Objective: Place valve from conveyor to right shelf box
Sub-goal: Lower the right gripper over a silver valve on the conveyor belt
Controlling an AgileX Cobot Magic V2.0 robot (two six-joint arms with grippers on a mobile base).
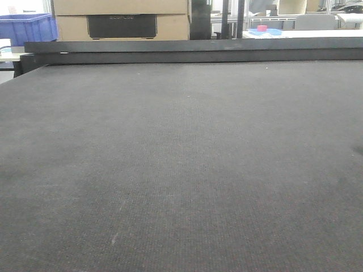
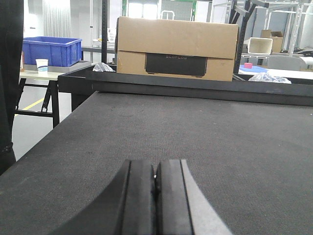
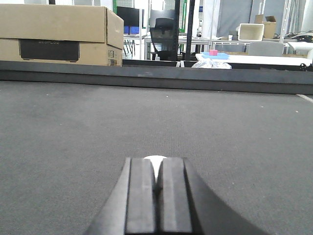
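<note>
The conveyor [image 1: 181, 158] fills the front view as a wide dark grey woven belt, edged at the back by a black bar rail [image 1: 193, 51]. No valve shows in any view, and the right shelf box is out of view. In the left wrist view my left gripper [image 2: 155, 169] hovers low over the belt [image 2: 195, 132], its black pads pressed together with nothing between them. My right gripper [image 3: 155, 164] is also shut over the belt [image 3: 73, 127]. A small white patch [image 3: 155, 159] shows just past its tips; I cannot tell what it is.
A cardboard box [image 2: 176, 46] stands behind the rail, also in the front view [image 1: 122, 20]. A blue crate [image 2: 51, 49] and a paper cup [image 2: 42, 64] sit on a side table at the left. Tables and racks stand far behind.
</note>
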